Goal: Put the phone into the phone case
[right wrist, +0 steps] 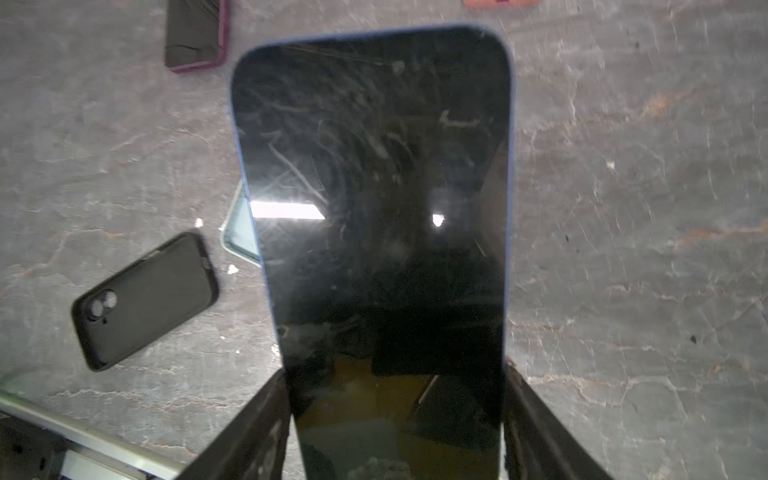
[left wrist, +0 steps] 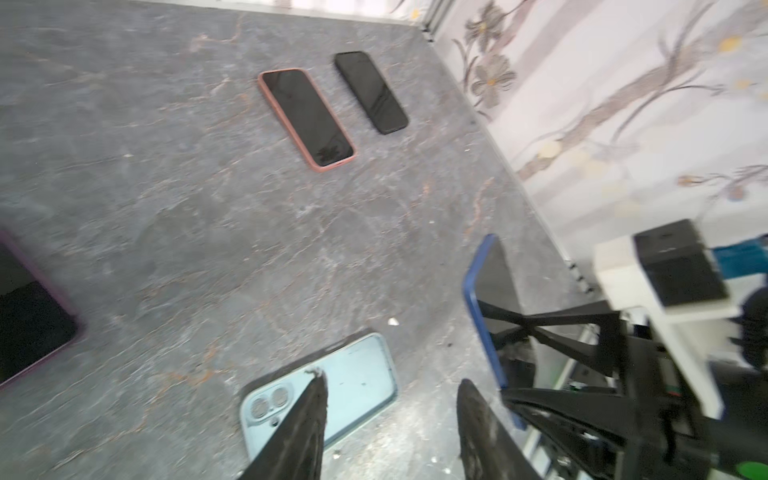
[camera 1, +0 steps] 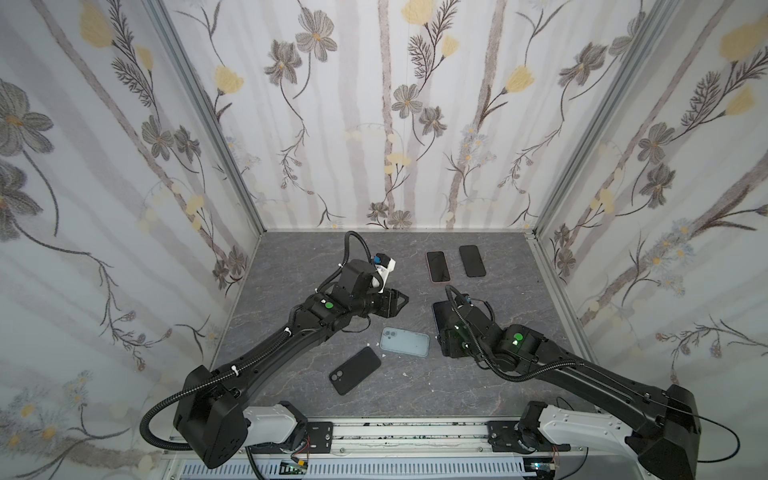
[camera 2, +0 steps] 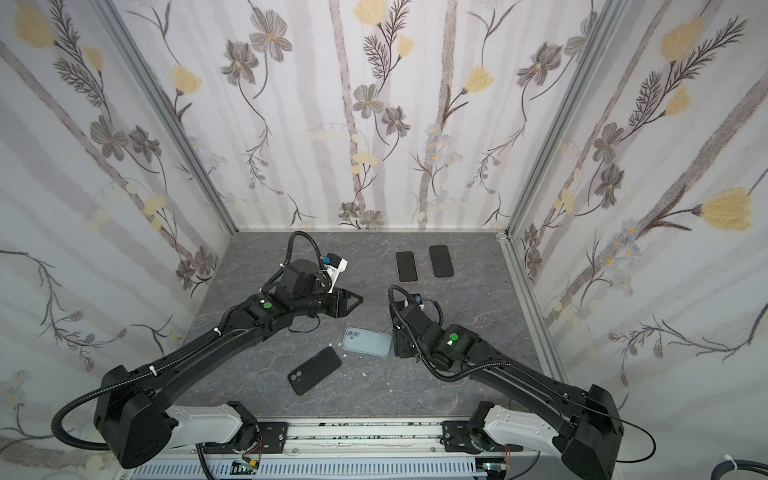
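My right gripper clamps the blue-edged phone. My left gripper hangs open and empty near the light-blue case, lower centre in a top view.

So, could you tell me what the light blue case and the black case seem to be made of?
The light blue case looks like hard frosted plastic, a satin panel within a darker rim. The black case seems soft matte silicone or rubber; no glare.
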Controlling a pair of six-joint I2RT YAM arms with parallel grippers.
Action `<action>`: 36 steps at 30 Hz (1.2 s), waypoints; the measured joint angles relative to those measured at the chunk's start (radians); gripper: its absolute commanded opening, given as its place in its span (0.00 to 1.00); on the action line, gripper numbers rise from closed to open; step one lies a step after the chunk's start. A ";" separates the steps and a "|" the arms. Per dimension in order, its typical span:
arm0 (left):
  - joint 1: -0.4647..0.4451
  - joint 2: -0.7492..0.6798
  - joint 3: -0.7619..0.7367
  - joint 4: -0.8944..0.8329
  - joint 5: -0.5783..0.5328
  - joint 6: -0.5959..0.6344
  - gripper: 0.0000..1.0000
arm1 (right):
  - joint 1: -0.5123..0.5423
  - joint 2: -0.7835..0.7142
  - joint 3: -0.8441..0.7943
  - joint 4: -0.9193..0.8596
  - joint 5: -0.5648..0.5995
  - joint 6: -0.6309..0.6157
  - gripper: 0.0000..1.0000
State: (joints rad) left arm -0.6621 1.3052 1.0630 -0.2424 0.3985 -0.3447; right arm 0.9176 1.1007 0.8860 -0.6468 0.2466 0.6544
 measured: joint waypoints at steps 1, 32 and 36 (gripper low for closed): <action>0.000 0.003 0.013 0.002 0.035 -0.012 0.50 | 0.003 0.002 0.017 0.002 -0.002 -0.018 0.17; 0.056 -0.046 -0.051 0.126 0.309 -0.235 0.00 | 0.123 0.071 0.167 0.098 -0.024 -0.188 0.31; 0.071 -0.087 -0.060 0.163 0.303 -0.264 0.00 | 0.124 0.077 0.207 0.109 -0.024 -0.204 0.52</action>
State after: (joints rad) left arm -0.5915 1.2182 1.0031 -0.0792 0.7010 -0.6083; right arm 1.0412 1.1778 1.0931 -0.5381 0.2222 0.4507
